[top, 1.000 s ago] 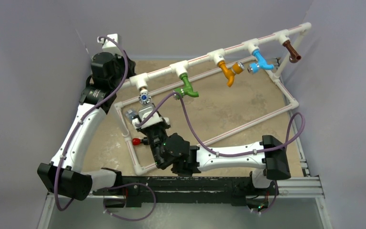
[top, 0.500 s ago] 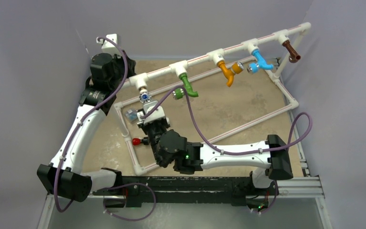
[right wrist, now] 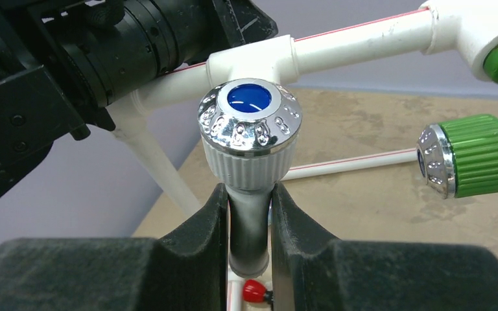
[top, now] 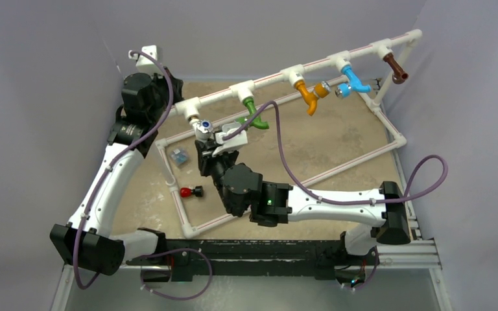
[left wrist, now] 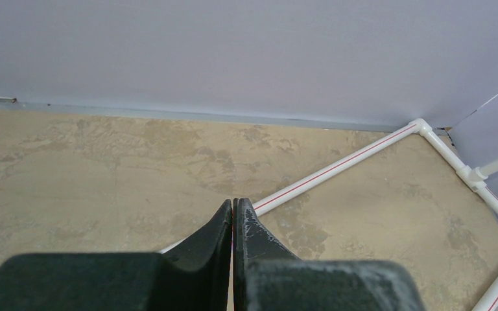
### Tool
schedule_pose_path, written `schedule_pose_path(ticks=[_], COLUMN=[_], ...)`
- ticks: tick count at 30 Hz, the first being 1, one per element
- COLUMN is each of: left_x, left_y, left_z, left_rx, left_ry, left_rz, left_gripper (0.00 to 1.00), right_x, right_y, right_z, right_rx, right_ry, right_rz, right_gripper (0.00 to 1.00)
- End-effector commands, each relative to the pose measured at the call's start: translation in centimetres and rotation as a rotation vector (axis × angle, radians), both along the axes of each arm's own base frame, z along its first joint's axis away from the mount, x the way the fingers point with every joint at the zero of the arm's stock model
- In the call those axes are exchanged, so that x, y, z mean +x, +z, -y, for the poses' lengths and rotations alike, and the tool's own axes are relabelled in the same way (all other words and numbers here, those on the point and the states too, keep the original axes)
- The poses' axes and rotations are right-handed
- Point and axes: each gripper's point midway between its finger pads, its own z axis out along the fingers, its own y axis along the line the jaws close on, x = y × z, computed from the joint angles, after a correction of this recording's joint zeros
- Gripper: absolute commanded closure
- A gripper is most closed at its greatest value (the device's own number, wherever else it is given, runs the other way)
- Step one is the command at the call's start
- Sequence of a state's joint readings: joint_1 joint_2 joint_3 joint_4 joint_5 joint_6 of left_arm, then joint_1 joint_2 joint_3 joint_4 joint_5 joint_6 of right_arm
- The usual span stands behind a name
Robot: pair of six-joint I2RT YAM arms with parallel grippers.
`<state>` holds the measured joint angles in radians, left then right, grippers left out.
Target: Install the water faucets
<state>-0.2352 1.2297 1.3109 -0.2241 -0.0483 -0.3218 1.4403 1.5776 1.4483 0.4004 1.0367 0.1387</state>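
My right gripper (right wrist: 248,191) is shut on the body of the white faucet (right wrist: 249,129), whose silvery knob with a blue centre sticks out past the fingertips. The knob sits just in front of the leftmost T fitting (right wrist: 253,61) of the raised pipe; whether they touch I cannot tell. From above, the white faucet (top: 201,124) and right gripper (top: 207,134) are just below that fitting (top: 190,107). Green (top: 255,114), orange (top: 307,96), blue (top: 353,84) and brown (top: 395,67) faucets hang from the other fittings. My left gripper (left wrist: 233,202) is shut on nothing above the table.
The white pipe frame (top: 337,170) lies on the tan table and rises at the back. A small red-and-black piece (top: 190,192) and a small clear bluish piece (top: 179,156) lie near the frame's left side. The left arm's wrist (top: 144,91) is close behind the leftmost fitting.
The right arm has turned its wrist, keeping the white faucet close to the leftmost T fitting. The left arm has stayed where it was.
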Motion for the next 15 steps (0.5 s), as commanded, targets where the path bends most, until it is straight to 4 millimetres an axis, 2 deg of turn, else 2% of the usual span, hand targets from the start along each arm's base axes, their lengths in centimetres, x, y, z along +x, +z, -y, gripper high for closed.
schedule_pose_path(ticks=[1,15], left_x=[-2.90,-3.15], left_y=[-6.04,-6.11], left_z=[1.45,1.59], left_rx=[0.038,0.034], left_ry=[-0.091,-0.101], left_rz=[-0.213,-0.212], left_gripper=[1.00,1.00], right_x=[1.74,2.09], right_y=[2.62,2.52], right_z=[-0.31,0.08], right_rx=[0.306,0.774], right_ry=[0.072,0.227], right_rz=[-0.071,-0.351], right_gripper=[1.00,1.00])
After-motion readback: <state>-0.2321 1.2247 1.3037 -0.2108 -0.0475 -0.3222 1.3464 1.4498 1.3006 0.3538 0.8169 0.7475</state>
